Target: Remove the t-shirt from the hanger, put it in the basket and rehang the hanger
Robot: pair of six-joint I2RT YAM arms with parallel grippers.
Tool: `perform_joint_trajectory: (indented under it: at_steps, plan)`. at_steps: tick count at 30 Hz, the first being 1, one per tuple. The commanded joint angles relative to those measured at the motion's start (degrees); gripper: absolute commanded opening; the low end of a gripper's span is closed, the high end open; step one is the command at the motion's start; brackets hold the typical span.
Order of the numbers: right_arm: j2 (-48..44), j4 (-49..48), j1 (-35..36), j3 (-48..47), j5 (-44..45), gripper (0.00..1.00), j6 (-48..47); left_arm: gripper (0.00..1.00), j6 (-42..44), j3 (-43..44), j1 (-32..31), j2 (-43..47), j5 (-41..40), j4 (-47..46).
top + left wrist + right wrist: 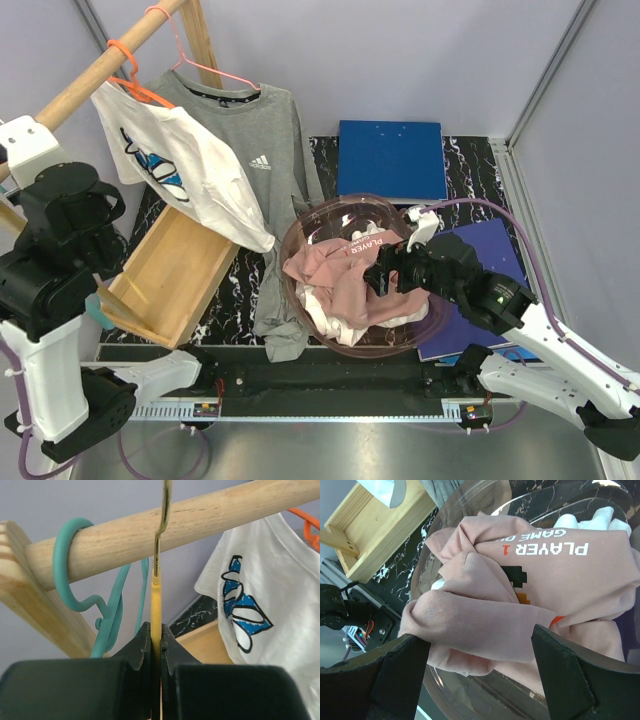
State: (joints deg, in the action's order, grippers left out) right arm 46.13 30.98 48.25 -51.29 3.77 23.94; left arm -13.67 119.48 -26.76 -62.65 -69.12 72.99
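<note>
My left gripper [156,632] is shut on the thin stem of a yellow hanger [156,592], whose metal hook goes over the wooden rod [165,527]. A teal hanger [107,612] hangs empty beside it. A white t-shirt with a blue graphic [185,170] hangs on an orange hanger [135,85]; it also shows in the left wrist view [260,605]. A grey t-shirt [255,150] hangs on a pink hanger [200,65]. My right gripper [385,272] is open over a pink t-shirt [520,580] that lies crumpled in a clear bowl [300,235].
A wooden tray [165,275] leans under the rod at the left. A blue board [392,160] lies behind the bowl, and another blue sheet [495,250] lies under the right arm. The grey shirt's hem trails to the table's front edge.
</note>
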Motion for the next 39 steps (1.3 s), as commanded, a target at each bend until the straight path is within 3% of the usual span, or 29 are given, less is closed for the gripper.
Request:
perform_joint_trajectory:
  at_steps: [1, 7, 19, 30, 32, 33, 36, 39]
  plan:
    - [-0.3, 0.7, -0.3, -1.9, -0.3, 0.89, 0.8, 0.0, 9.7, -3.1, 0.2, 0.3, -7.0, -12.9]
    - [-0.2, 1.7, -0.3, -2.5, -0.4, 0.9, 0.4, 0.0, 12.7, -4.5, 4.5, -0.8, -5.1, -15.4]
    - [-1.8, 2.0, -0.3, -1.4, -0.6, 0.9, 0.8, 0.0, 7.2, -13.5, 12.8, 2.4, 2.1, -14.0]
    - [-2.4, 0.2, -0.3, 0.7, -0.7, 0.9, 1.0, 0.01, 2.0, -18.1, 12.9, 7.5, 2.2, -9.9]
    - [-1.9, -0.3, -0.3, 0.9, -1.2, 0.9, 1.2, 0.12, 2.2, -18.1, 12.9, 7.9, 2.6, -9.5]
    - [-1.7, -0.6, -0.3, 0.9, -1.4, 0.9, 1.1, 0.28, 2.2, -18.0, 12.9, 8.0, 2.9, -9.4]
    - [-1.7, -1.1, -0.3, 1.2, -1.7, 0.9, 1.3, 0.43, 2.1, -16.7, 12.9, 8.2, 4.9, -8.0]
    - [-1.7, -1.3, -0.3, 1.5, -1.7, 0.9, 1.3, 0.5, 1.8, -13.3, 12.9, 7.5, 8.1, -5.4]
